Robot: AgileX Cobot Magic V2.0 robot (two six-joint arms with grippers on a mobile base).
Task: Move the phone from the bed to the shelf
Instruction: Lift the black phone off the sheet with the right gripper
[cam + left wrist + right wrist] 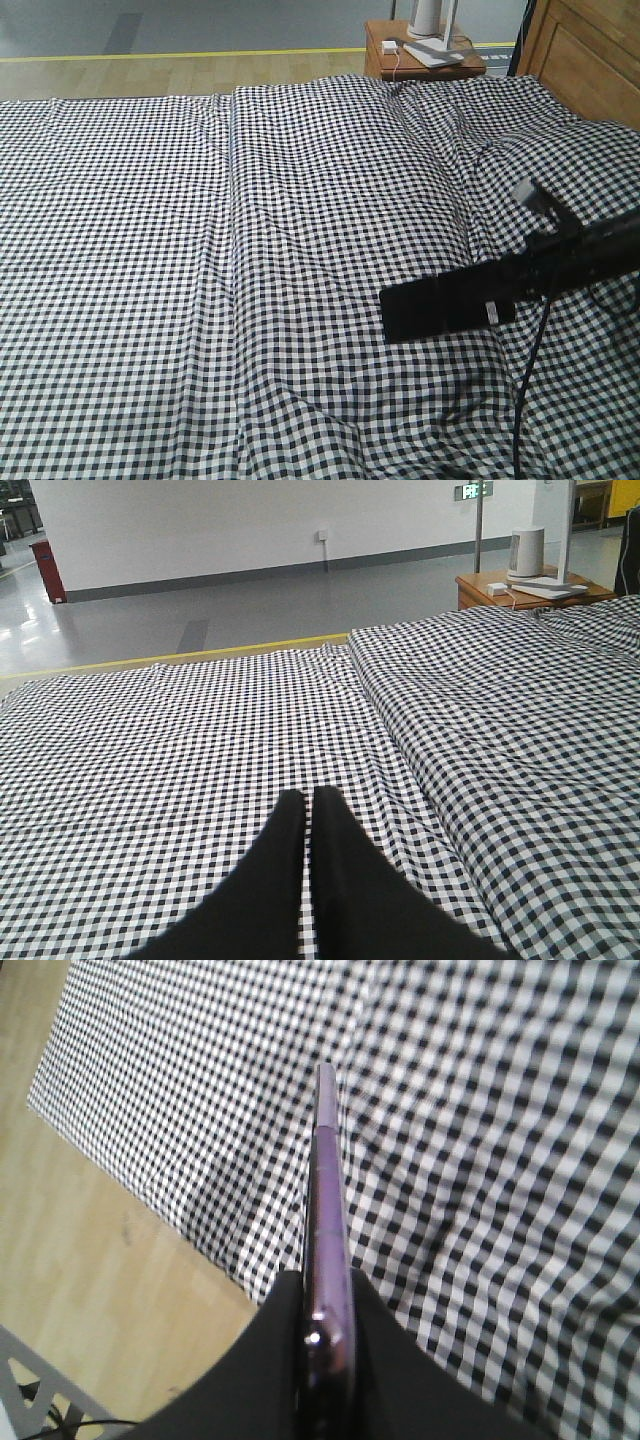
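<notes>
Right end effector (pixel 326 1295) clamps the phone (pixel 430 308) edgewise, arm stretched nearly level, seemingly just above the bed (pixel 200 250).

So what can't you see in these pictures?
- Shelf: in no view.
- Phone: its right end is hidden under the right gripper in the front view; edge-on and blurred in the right wrist view.
- White stand on the bedside table: cut off by the top edge, front view.

Bedside table (pixel 377 61) bearing white stand base (pixel 436 52), white plug (pixel 389 46); yellow floor line (pixel 180 54).
</notes>
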